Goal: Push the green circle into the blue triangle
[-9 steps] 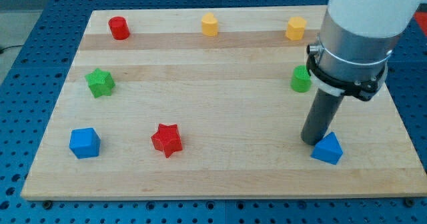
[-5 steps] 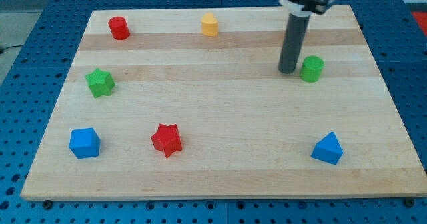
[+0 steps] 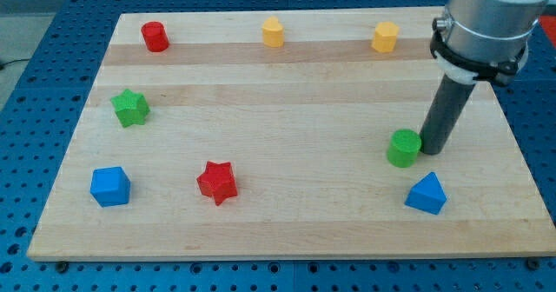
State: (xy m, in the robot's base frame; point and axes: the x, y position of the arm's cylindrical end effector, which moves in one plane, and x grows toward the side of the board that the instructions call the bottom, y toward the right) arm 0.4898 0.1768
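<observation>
Tip: your tip (image 3: 432,149) sits just right of the green circle (image 3: 403,148), touching or nearly; it is a bare rod with no pincer to spread.
Green circle: on the board (image 3: 287,227).
Blue triangle (image 3: 426,194): near, below-right of the green circle, apart.

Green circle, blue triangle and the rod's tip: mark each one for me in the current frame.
green circle (image 3: 403,148): camera view, point on its front side wall.
blue triangle (image 3: 426,194): camera view, point on its front face.
my tip (image 3: 432,149): camera view, point at the rod's very end, just right of the green circle.
</observation>
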